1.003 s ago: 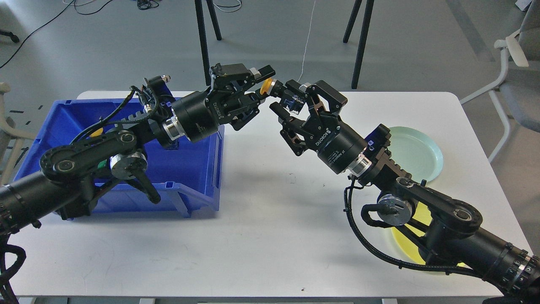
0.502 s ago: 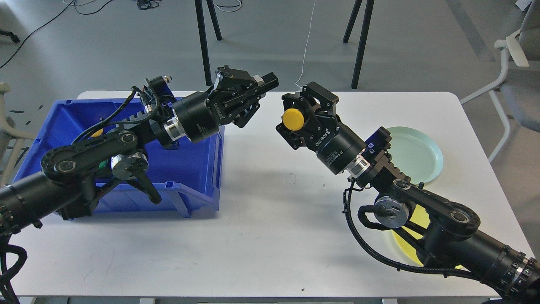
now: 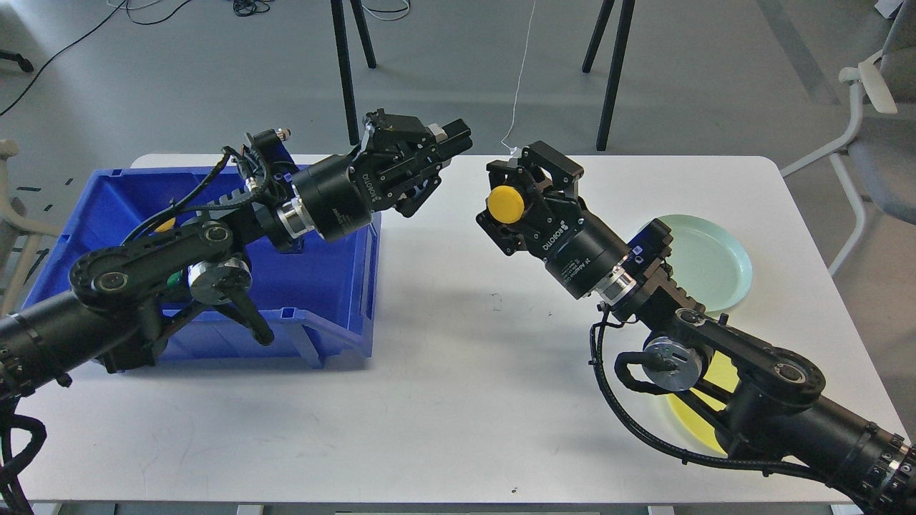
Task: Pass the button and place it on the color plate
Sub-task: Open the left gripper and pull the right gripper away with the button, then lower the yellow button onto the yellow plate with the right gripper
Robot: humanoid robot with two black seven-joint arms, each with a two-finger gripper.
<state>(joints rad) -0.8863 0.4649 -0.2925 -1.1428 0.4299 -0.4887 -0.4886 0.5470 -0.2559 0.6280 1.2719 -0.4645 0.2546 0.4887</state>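
Observation:
A yellow button is held in my right gripper, which is shut on it above the middle of the white table. My left gripper is open and empty, a short way to the left of the button, above the right rim of the blue bin. A pale green plate lies at the right, behind my right arm. A yellow plate lies at the front right, mostly hidden by the right arm.
The blue bin holds another yellow piece and a green piece, both mostly hidden by my left arm. Black stand legs rise behind the table. A chair stands at the far right.
The yellow button passed from my left gripper to my right one. The left gripper opened and stayed almost in place; the right gripper moved right and a little down with the button.

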